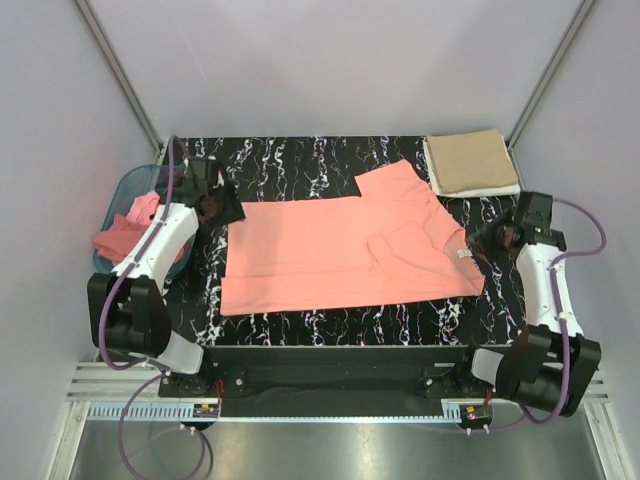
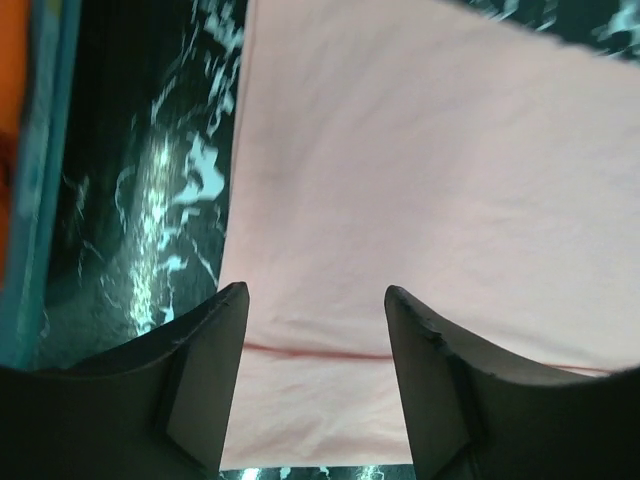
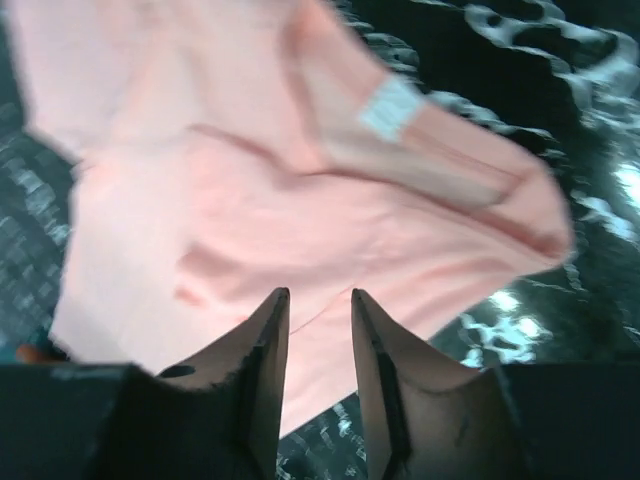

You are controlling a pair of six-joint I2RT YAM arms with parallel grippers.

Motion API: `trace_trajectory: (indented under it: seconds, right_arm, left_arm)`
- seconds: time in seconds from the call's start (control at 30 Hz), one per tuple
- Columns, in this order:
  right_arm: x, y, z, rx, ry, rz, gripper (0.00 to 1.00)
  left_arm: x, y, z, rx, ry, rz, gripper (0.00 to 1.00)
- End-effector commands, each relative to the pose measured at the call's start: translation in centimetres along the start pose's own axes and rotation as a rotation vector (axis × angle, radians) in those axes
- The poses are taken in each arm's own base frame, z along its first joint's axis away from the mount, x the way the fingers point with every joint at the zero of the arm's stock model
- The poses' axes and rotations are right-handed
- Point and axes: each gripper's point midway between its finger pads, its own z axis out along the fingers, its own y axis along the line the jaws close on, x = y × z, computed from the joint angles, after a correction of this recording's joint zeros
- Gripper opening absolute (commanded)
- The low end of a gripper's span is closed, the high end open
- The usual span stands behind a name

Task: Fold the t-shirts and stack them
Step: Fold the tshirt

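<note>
Pink t-shirts (image 1: pixel 126 236) in teal basket (image 1: pixel 124 186), overhanging edge

teal basket (image 1: pixel 126 186) at black marbled table's (image 1: pixel 300 160) left edge.

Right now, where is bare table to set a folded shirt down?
Widest bare patch: the far strip of table behind the salmon-pink t-shirt, between the teal basket and the folded tan t-shirt. A thinner strip runs along the near edge. The centre is covered.
</note>
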Motion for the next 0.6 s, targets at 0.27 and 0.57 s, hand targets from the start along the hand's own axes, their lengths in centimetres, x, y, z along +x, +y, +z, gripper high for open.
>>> trace_trajectory:
  seconds: [0.27, 0.57]
  right_arm:
    - [-3.7, 21.2, -3.0, -0.462, -0.07, -0.464, 0.49]
    - [-5.0, 28.0, 6.9, -0.462, -0.055, -0.65, 0.55]
  left_arm:
    - [-7.0, -1.6, 2.1, 0.037, -0.016, 0.119, 0.59]
    - [-8.0, -1.4, 6.2, 0.031, 0.047, 0.099, 0.6]
